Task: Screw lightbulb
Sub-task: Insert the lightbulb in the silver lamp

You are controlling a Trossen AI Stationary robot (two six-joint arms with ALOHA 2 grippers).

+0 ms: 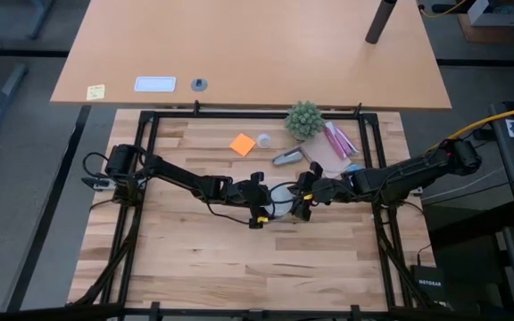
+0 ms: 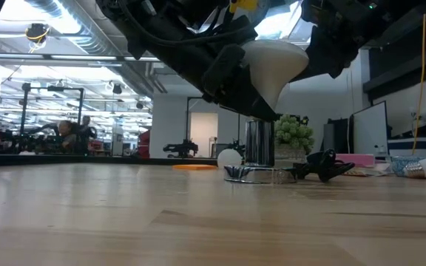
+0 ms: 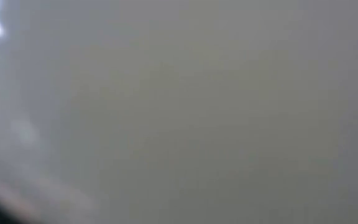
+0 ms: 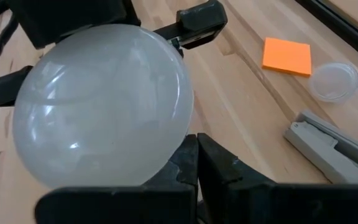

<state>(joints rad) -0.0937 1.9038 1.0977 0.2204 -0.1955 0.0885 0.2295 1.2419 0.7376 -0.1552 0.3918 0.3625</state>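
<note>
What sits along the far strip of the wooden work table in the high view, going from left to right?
orange sticky note → small clear round dish → grey oblong metallic object → pink packets. The potted plant is left out, since it overlaps the grey object's span.

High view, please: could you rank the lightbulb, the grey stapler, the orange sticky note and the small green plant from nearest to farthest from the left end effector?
1. Lightbulb: right beside the left end effector, between both arms.
2. Grey stapler: toward the back of the table, slightly right.
3. Orange sticky note: farther back, about straight behind it; close to the stapler's range, so a narrow call.
4. Green plant: at the back edge, right.
</note>
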